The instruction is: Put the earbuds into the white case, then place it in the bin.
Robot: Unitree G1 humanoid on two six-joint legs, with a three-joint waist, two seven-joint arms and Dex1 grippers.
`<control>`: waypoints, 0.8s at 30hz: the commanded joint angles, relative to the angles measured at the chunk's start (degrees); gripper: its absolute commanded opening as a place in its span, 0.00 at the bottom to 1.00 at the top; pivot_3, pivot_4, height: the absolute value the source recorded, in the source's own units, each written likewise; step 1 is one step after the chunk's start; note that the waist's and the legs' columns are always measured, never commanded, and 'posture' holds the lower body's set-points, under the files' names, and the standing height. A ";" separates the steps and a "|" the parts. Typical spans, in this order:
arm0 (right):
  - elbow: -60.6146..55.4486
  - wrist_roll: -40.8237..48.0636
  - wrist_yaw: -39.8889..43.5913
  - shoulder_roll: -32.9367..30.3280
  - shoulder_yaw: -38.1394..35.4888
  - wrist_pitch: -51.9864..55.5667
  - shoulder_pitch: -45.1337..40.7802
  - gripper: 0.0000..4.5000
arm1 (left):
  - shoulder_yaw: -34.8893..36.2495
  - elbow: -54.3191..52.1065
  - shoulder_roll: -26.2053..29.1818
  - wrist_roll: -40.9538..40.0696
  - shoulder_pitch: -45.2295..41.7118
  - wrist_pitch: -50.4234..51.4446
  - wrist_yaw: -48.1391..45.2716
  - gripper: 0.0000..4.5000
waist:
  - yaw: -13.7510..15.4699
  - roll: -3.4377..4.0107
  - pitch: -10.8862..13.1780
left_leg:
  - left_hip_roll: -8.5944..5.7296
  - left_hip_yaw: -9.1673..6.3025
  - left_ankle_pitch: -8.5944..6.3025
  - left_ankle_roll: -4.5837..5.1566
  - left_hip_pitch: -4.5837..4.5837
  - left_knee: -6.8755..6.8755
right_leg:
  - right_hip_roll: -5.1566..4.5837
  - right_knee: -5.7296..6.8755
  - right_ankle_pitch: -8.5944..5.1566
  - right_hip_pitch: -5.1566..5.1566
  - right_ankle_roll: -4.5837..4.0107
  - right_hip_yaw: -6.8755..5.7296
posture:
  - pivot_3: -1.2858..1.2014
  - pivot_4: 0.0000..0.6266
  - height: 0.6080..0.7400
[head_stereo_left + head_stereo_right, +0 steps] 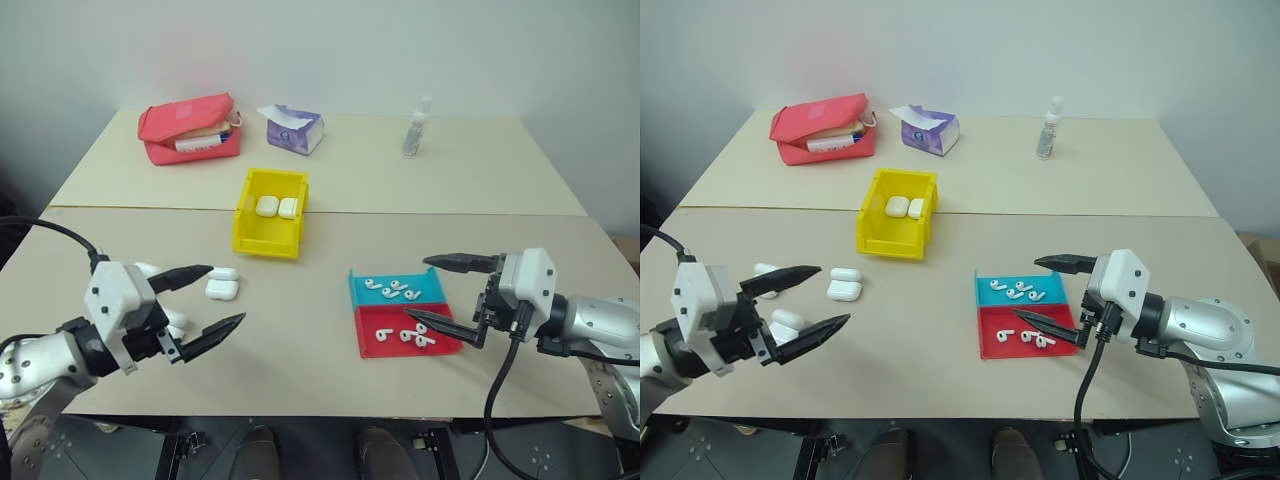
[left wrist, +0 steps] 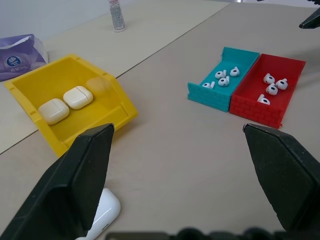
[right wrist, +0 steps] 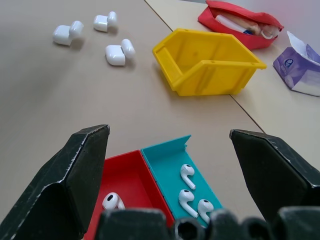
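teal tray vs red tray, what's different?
Colour: the teal tray is turquoise, the red tray is bright red. Place: the teal tray lies farther from the robot, nearer the yellow bin; the red tray is on the near side, with the open right gripper just above it. Shared: both are shallow, of like size, butted side by side, each holding four loose white earbuds.

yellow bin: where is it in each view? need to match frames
Left eye view: bin upper centre, two white cases inside.
Right eye view: bin upper centre-left.
Left wrist view: bin at left.
Right wrist view: bin upper centre-right.
Shared landmark: teal tray of earbuds.
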 commanded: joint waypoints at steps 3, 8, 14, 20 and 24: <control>-0.07 0.57 -0.26 -0.06 -0.68 -1.24 -2.21 1.00 | 1.15 -0.88 0.94 -1.74 -0.76 1.18 1.41 1.00 | -0.04 0.00 0.00 | 0.00 0.00 0.00 0.00 0.00 0.00 | 0.00 0.00 0.00 0.00 0.00 0.00 | 0.52 0.24 1.00; 0.82 0.57 -0.39 0.20 -0.49 -1.28 -3.32 1.00 | 4.67 -0.80 2.51 -3.90 0.64 3.79 1.42 1.00 | -0.09 0.00 0.00 | 0.00 0.00 0.00 0.00 -0.02 -0.01 | 0.00 -0.03 0.00 -0.01 0.00 0.00 | 0.52 0.24 1.00; 2.77 -0.16 -1.76 1.67 1.57 -0.86 -6.72 1.00 | 11.69 -3.88 8.90 -4.30 4.04 13.48 4.50 1.00 | -0.25 0.00 0.00 | 0.01 0.00 0.00 0.00 0.01 0.00 | 0.00 0.02 -0.01 -0.02 -0.01 0.01 | 0.52 0.24 1.00; 2.18 1.13 -4.43 2.82 2.67 2.02 -8.96 1.00 | 16.18 -3.70 16.76 -6.91 2.45 31.34 11.06 1.00 | -0.04 -0.06 0.03 | 0.00 0.00 0.00 0.00 -0.01 -0.03 | -0.01 0.01 -0.03 -0.06 -0.04 0.00 | 0.52 0.24 1.00; 1.18 1.66 -5.92 4.21 3.36 2.83 -9.23 1.00 | 11.82 5.03 29.12 -16.19 -7.74 57.25 12.46 1.00 | 0.09 -0.16 0.09 | 0.00 -0.06 0.00 -0.01 0.00 -0.03 | -0.02 0.11 -0.05 -0.10 -0.08 -0.09 | 0.52 0.24 1.00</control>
